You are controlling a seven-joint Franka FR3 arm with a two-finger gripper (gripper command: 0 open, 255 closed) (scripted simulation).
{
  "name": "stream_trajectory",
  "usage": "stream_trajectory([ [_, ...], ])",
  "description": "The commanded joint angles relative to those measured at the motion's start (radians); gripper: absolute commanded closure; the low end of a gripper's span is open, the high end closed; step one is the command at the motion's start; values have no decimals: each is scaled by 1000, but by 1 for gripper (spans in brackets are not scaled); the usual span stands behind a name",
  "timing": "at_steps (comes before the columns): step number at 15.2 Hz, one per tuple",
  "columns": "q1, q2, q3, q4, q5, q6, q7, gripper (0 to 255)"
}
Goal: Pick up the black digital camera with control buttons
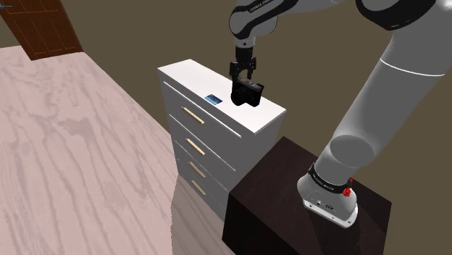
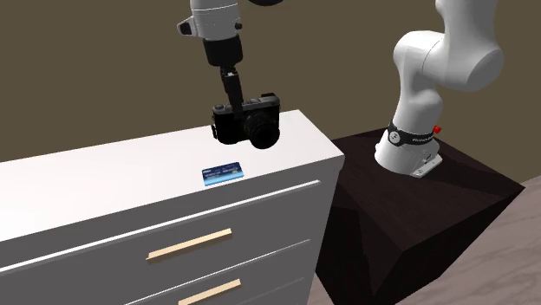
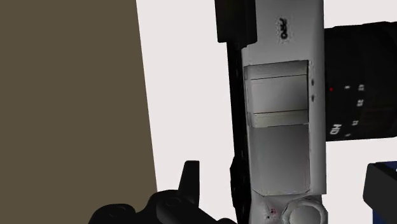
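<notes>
Camera [image 2: 250,123] sits on the dresser [image 2: 104,182] top, by the back edge at the end nearest the stand [image 1: 275,188]. Gripper [image 1: 243,78] is down over one end of it. Wrist view: one finger [image 3: 191,178] stands off the camera's black rear face with white dresser top showing between, so the claw reads as spread and not yet clamping.

Step in hand, as I judge it: pre-grasp, fingers straddling the body front to back. The next move calls for closing squarely on the flat faces beside the lens, then a straight lift (the hold is off-centre, so the lens end may sag and twist in the pads).

Materials and shapes, big to small:
- Floor [image 1: 72,145]: pale planks, visible grain.
- Arm [image 1: 377,94]: smooth white shells, dark joints.
- Dresser: plain white box, flat matte top, drawers with slim light bar handles [image 2: 189,246].
- Stand: dark brown block, sharp edges.
- Camera: boxy black body and short, round protruding lens barrel with small white markings. Wrist view shows a silvery-grey top plate with a raised rectangular panel and a round dial at one end. Hard, smooth faces, likely slippery.
- Card [image 2: 223,174]: small, thin and flat, blue with a white edge. It lies on the top in front of the lens, apart from the camera.
</notes>
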Motion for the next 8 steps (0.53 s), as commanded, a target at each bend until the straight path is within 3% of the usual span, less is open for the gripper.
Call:
stream_trajectory([
  [1, -1, 12, -1, -14, 2, 26, -3, 0],
  [5, -2, 27, -1, -32, 5, 59, -5, 0],
  [6, -2, 28, -1, -31, 5, 59, -5, 255],
  [8, -2, 29, -1, -31, 6, 59, -5, 255],
])
